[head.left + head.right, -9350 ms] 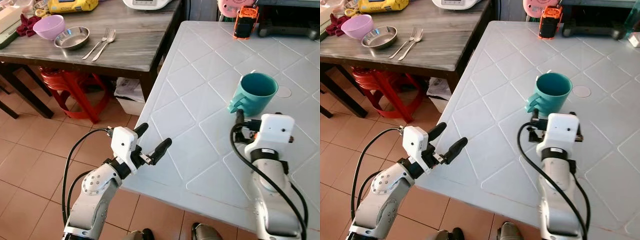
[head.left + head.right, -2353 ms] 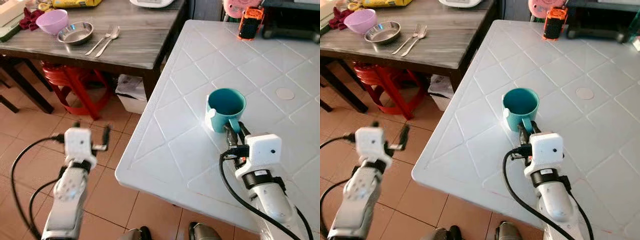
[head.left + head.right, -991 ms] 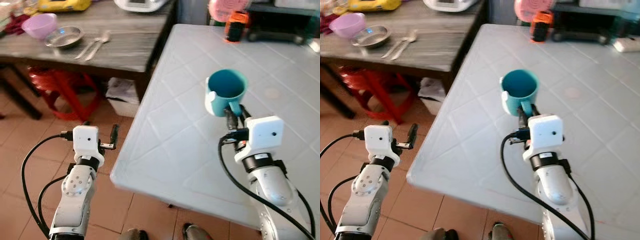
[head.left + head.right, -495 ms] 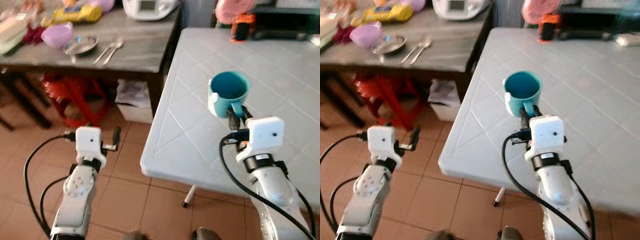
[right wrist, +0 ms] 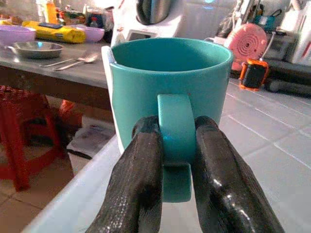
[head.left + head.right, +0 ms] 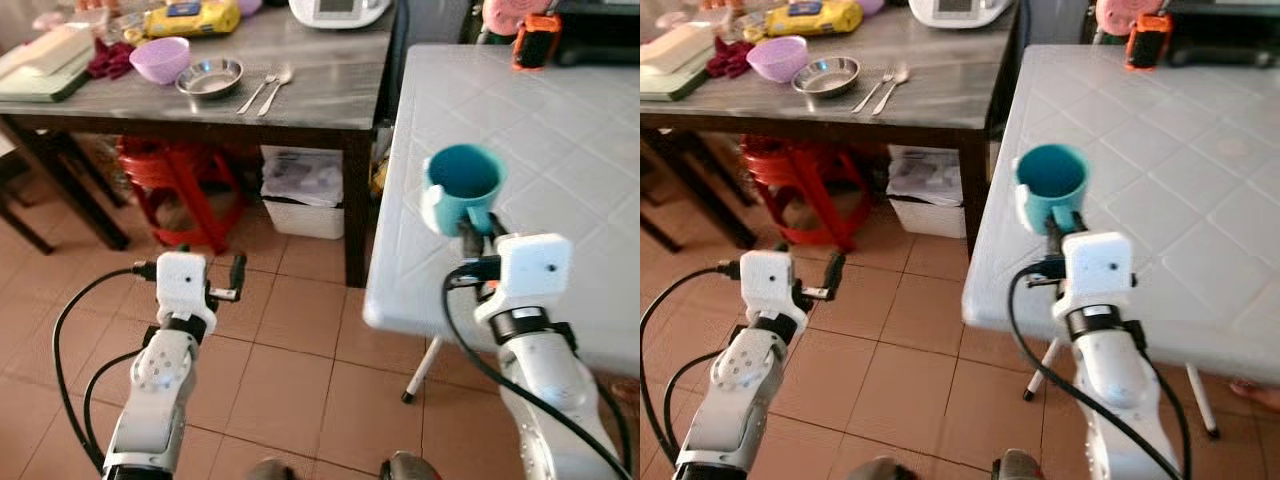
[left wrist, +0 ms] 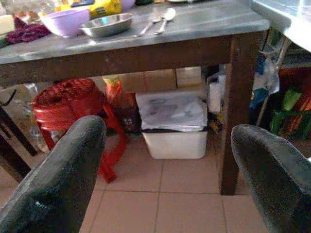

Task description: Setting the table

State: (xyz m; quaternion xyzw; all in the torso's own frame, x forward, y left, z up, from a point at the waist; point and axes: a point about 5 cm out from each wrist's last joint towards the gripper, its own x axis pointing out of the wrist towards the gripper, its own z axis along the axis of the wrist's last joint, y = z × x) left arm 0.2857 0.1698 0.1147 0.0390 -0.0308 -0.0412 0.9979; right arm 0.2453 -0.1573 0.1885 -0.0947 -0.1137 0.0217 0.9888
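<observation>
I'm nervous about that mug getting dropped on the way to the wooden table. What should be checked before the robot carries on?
1. Right claw shut on the teal mug handle: ok.
2. Mug upright: ok.
3. Mug contents: none, it is empty: ok.
4. Left claw open and free, over the floor: ok.
5. Free spot on the wooden table beside the fork and spoon: ok.
6. Red stool tucked under the wooden table, out of the walkway: ok.
</observation>
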